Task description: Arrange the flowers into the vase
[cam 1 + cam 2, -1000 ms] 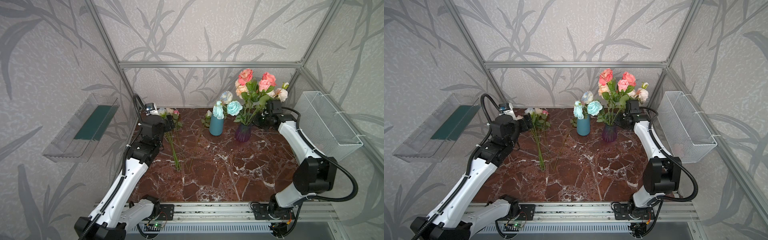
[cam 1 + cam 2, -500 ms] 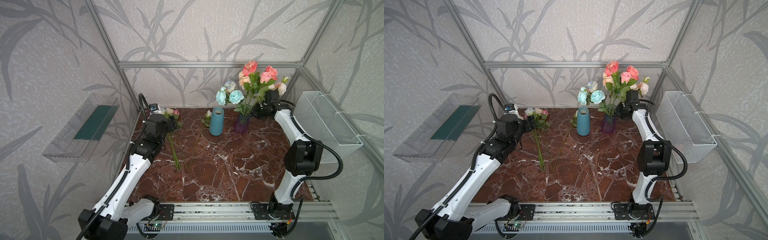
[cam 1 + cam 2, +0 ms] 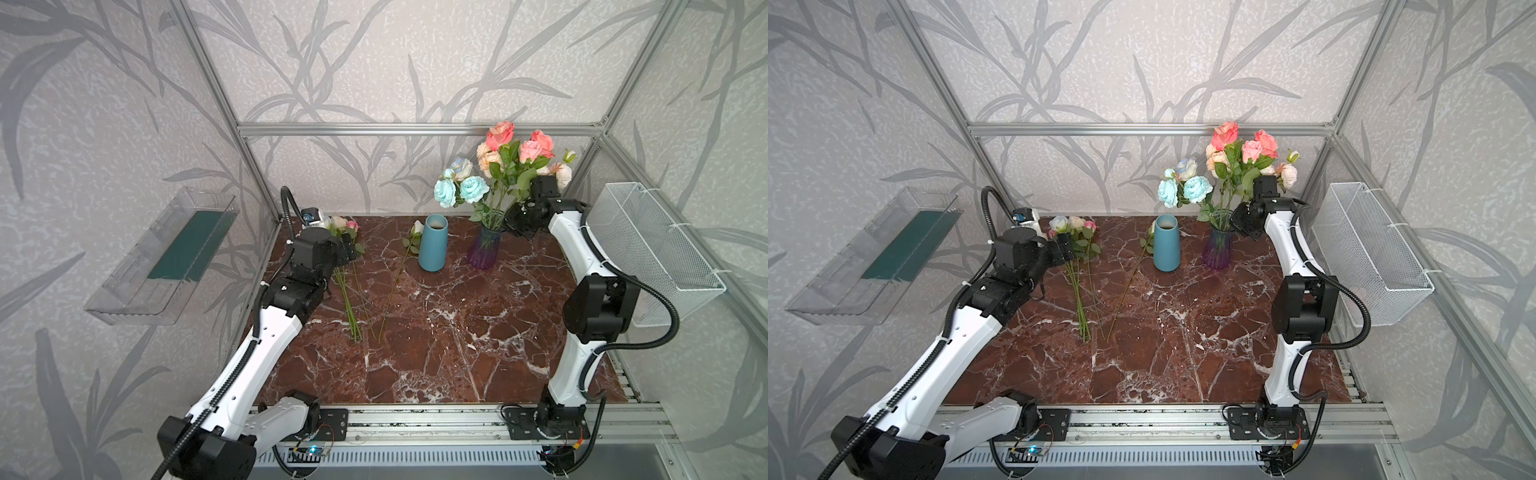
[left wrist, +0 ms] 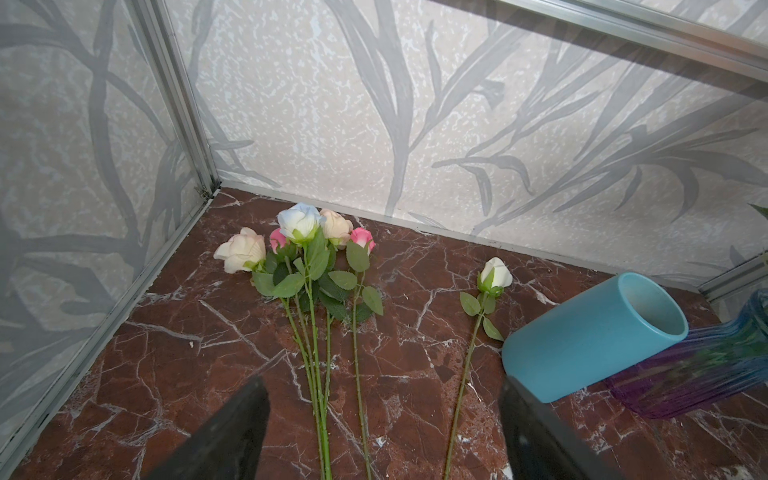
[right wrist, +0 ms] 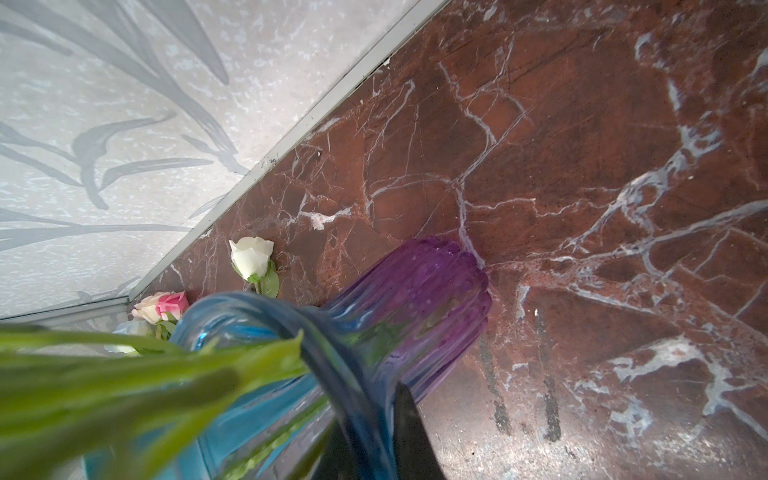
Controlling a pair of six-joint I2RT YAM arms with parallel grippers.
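Pink, coral and pale-blue rose bunch (image 3: pixel 505 170) now stands in the ribbed purple glass vase (image 3: pixel 484 249) at 1 o'clock, its rim pinched by the closed right gripper. Six loose roses (image 4: pixel 309 257) at 10 o'clock are left for the wide-open, empty left gripper (image 4: pixel 382 386).

Vases: two. One teal ceramic vase (image 3: pixel 432 245), one purple-and-blue glass vase (image 3: pixel 482 251).
Loose roses lying on the table: six. Five bunched roses (image 4: pixel 307 266) (two cream, two pink, one white-blue) and one white bud (image 4: pixel 494 272) lying apart.
Upright roses (image 3: pixel 505 166) gathered at the glass vase: roughly ten, pale blue, coral, pink and peach; leaves hide the exact count.
Wire basket (image 3: pixel 648 249): one.
Clear plastic tray (image 3: pixel 166 257): one.
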